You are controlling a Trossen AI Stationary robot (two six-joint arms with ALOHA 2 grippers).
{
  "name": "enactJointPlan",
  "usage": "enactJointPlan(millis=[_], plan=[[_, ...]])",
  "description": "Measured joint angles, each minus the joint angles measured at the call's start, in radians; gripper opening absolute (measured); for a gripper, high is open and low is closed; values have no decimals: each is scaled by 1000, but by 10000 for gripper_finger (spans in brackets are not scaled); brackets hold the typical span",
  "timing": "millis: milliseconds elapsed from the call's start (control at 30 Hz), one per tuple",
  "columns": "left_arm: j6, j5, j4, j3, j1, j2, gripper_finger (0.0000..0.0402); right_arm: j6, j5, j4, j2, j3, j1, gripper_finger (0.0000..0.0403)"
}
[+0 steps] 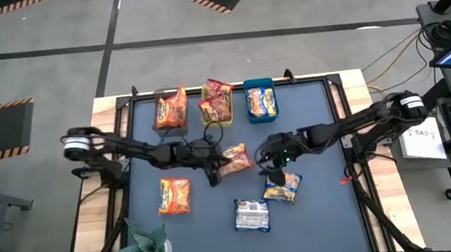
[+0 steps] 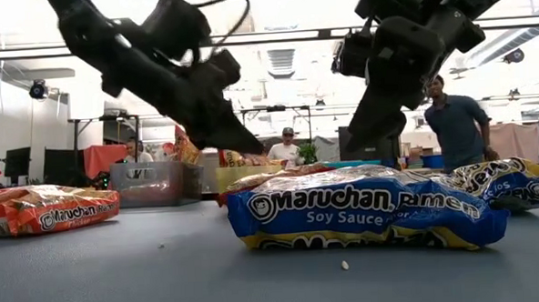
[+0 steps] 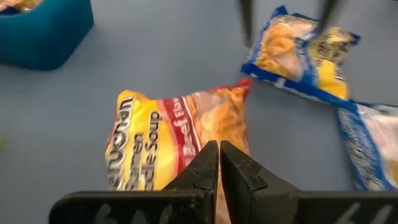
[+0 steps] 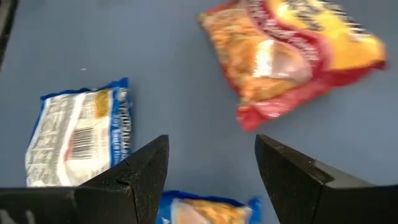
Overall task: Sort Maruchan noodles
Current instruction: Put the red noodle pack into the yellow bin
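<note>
Fingers [image 3: 218, 168] of the left arm hide the red packet's [image 3: 180, 134] near edge.

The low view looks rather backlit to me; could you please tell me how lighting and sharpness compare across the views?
Low view: bright ceiling lights leave both arms as dark silhouettes, while the blue Soy Sauce packet reads sharply. Right wrist view: the red packet is smeared. Left wrist view: the blue packet is soft and the own fingers crisp. High view: even light, no glare.

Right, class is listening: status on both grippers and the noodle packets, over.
Left gripper shut, empty, above red-and-yellow packet mid-table. Right gripper open, above blue packet. Nothing in the way.
</note>
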Motion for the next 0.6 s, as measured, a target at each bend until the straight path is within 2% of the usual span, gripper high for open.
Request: enactJointPlan(millis=[100,267,467,600], plan=[[-12,3,-50,-34,-6,-56,0,29,-1,-44,-30,0,-33,226],[-74,11,-38,-88,-21,-73,0,166,-2,-53,-39,0,-91,226],[-126,14,64,-106,-23,17,0,306,-3,-19,23,0,-162,228],[-126,17,89,-75,-23,84,0,365,-3,87,91,-1,-184,244]])
